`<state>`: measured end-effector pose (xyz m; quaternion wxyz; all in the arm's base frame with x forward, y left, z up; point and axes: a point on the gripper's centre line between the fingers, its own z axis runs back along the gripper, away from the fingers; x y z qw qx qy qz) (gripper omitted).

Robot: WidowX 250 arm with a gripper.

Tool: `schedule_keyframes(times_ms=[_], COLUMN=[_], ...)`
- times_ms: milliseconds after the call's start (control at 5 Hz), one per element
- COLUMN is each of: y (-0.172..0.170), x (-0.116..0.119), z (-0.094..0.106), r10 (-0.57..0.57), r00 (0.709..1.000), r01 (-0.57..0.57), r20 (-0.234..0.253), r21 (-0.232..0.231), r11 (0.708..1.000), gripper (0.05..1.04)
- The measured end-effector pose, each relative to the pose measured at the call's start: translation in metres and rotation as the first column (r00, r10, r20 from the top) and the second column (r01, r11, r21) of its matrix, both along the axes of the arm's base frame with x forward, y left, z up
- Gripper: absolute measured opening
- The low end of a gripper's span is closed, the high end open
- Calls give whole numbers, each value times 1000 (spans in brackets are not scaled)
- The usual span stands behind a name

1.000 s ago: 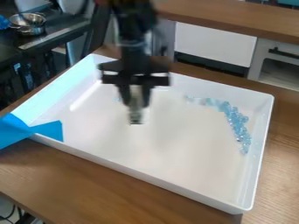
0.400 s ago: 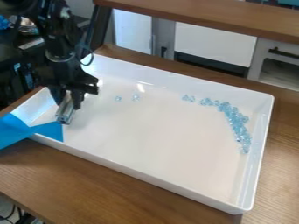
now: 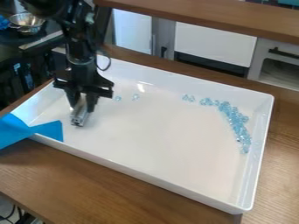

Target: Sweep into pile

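Brown wooden worktop [image 3: 105, 188], white rectangular tray [image 3: 152, 144]: my jaws, pinching silver metal bar [image 3: 79, 118], shifted toward unmoved pale-blue beads [image 3: 236, 121]; likely lining up sweep

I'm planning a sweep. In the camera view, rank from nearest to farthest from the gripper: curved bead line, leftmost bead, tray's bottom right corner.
1. Leftmost bead, just right of the gripper.
2. Curved bead line, farther right.
3. Tray's bottom right corner, at the front.

Kitchen-type rm w/ pot [image 3: 28, 29], cabs [image 3: 215, 45].
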<state>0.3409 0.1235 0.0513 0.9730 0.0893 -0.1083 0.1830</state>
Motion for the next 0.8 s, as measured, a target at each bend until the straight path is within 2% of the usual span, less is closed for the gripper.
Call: schedule_keyframes(times_ms=[200,400,800], y=[-12,-23,-41], x=[7,13,30], z=[3,-3,-5], r10=[-3,-8,7], r00=[1000,1000,999], r01=[3,8,-6], r20=[0,-25,-43], r21=[9,13,17], r11=[1000,1000,1000], gripper=[370,370,370])
